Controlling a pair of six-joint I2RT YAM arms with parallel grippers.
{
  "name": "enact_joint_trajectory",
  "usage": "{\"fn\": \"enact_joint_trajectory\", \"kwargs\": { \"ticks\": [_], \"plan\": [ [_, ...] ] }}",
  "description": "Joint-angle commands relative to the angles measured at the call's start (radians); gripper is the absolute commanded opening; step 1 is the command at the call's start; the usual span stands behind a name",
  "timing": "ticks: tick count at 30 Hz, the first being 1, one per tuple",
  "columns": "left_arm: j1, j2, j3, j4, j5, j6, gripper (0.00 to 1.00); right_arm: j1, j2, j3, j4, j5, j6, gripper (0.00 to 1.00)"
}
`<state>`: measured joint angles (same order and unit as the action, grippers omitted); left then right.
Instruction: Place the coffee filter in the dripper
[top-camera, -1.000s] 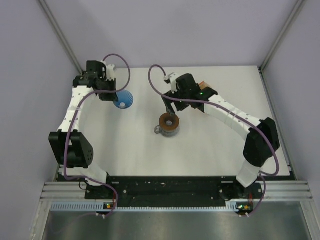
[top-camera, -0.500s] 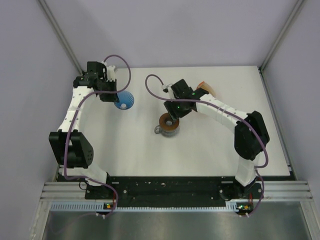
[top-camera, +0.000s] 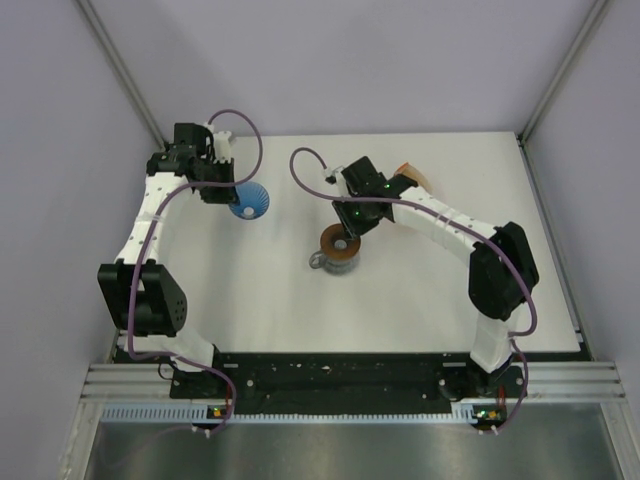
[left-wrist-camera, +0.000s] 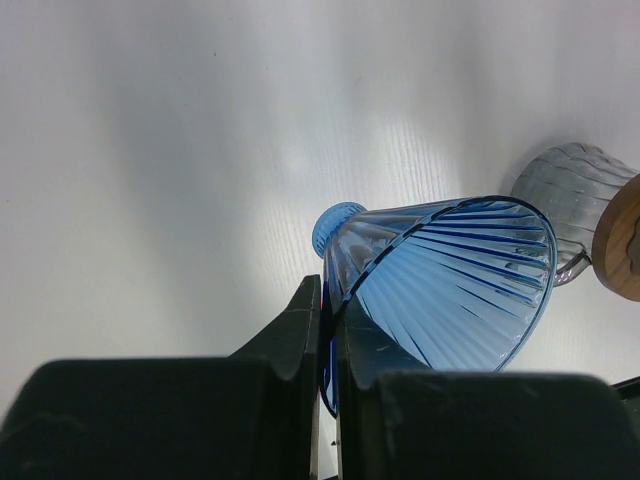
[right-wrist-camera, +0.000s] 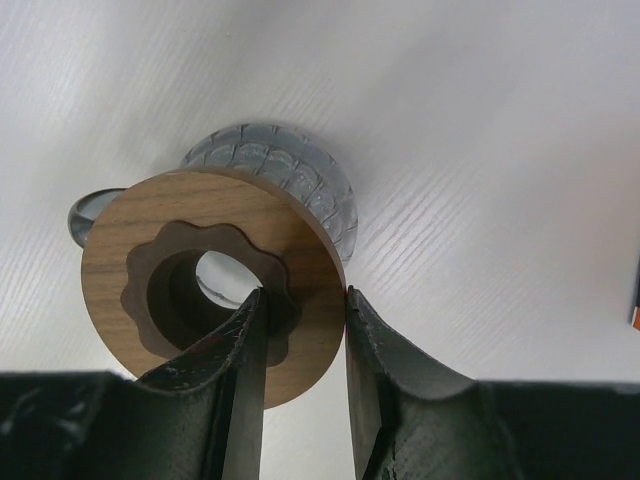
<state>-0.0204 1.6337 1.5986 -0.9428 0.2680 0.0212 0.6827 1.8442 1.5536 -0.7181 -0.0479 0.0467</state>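
Note:
The blue ribbed dripper (top-camera: 248, 202) hangs tilted in the air at the back left, its mouth (left-wrist-camera: 450, 285) facing the left wrist camera. My left gripper (top-camera: 222, 192) is shut on its rim, one finger inside the cone and one outside (left-wrist-camera: 328, 290). The tan coffee filter (top-camera: 412, 172) lies on the table at the back, half hidden behind my right arm. My right gripper (top-camera: 342, 230) straddles the band of the flat brown ring (right-wrist-camera: 120, 270). One finger is in the ring's hole and the other touches its outer edge (right-wrist-camera: 302, 292).
The brown ring (top-camera: 338, 243) rests on top of the grey translucent handled cup (right-wrist-camera: 295, 160) in the middle of the table. That cup (left-wrist-camera: 560, 185) also shows to the right of the dripper in the left wrist view. White walls close in the table at the back and sides.
My right arm swung left and dropped onto the ring, uncovering more of the filter, and its jaws have narrowed around the ring's band. The left arm and dripper have not moved.

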Motion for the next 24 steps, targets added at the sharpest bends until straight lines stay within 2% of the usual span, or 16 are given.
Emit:
{"fn": "enact_joint_trajectory", "kwargs": {
  "ticks": [1, 3, 4, 6, 10, 11, 14, 18, 24],
  "plan": [
    [0.002, -0.049, 0.009, 0.032, 0.027, 0.003, 0.0, 0.002, -0.013, 0.057, -0.003, 0.014, -0.007, 0.13],
    [0.004, -0.051, 0.009, 0.032, 0.034, 0.003, 0.0, -0.003, -0.008, 0.06, -0.003, -0.006, -0.005, 0.15],
    [0.004, -0.051, 0.009, 0.03, 0.04, 0.003, 0.0, -0.005, 0.0, 0.063, -0.003, -0.012, -0.005, 0.19],
    [0.0, -0.051, 0.008, 0.027, 0.053, 0.002, 0.0, -0.005, 0.01, 0.063, -0.003, -0.027, -0.005, 0.28],
    [0.002, -0.057, 0.006, 0.018, 0.092, -0.007, 0.0, -0.006, 0.01, 0.066, -0.003, -0.058, 0.001, 0.55],
    [0.0, -0.058, 0.009, 0.015, 0.105, -0.012, 0.0, -0.006, 0.006, 0.071, -0.003, -0.072, 0.004, 0.59],
    [-0.003, -0.06, 0.032, -0.005, 0.149, -0.018, 0.0, -0.017, -0.026, 0.105, -0.001, -0.128, 0.018, 0.63],
    [-0.032, -0.038, 0.093, -0.06, 0.194, -0.064, 0.0, -0.02, -0.092, 0.152, -0.001, -0.116, 0.025, 0.69],
    [-0.16, 0.023, 0.165, -0.106, 0.247, -0.144, 0.0, -0.048, -0.21, 0.137, 0.061, -0.179, 0.102, 0.68]
  ]
}}
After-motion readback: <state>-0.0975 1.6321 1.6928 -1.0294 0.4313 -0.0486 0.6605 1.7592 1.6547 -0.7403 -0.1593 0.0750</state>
